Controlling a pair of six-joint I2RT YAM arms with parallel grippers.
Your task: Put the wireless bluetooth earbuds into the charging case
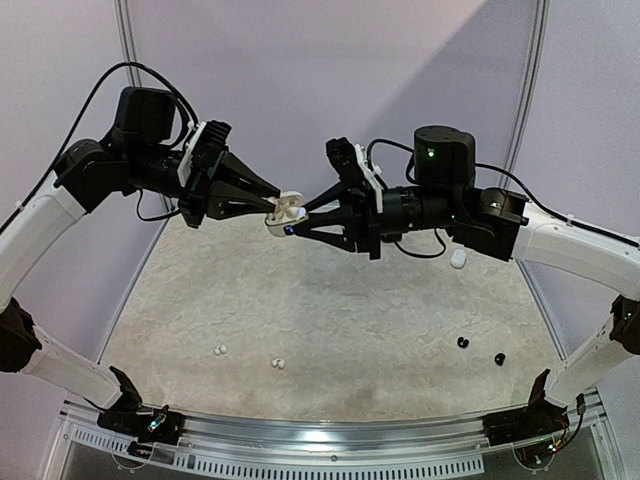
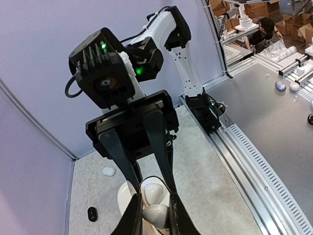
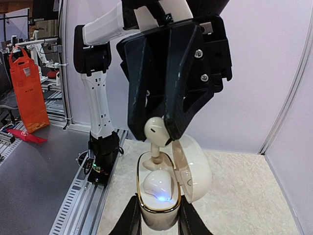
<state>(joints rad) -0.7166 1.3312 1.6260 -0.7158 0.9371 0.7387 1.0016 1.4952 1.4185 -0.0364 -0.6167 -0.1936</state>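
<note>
Earbud [image 3: 157,131], white, pinched in left tool [image 1: 272,205], stem tip inside open charging case [image 3: 156,215], lower centre of rt-wrist view; right tool [image 1: 300,222] clamps case. Risk: stem misaligned w/ slot, so it jams or drops to surface [image 1: 350,320].

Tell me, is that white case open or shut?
Open. The case has its lid swung aside; an earbud sits inside, and a second earbud is at its mouth.

left arm [image 1: 40,225] and right arm [image 1: 575,245]: white links, black joint housings, black tapered fingers [image 1: 245,182], loose black cables [image 1: 90,95], green LEDs [image 1: 430,153], silver screws [image 3: 198,54].
</note>
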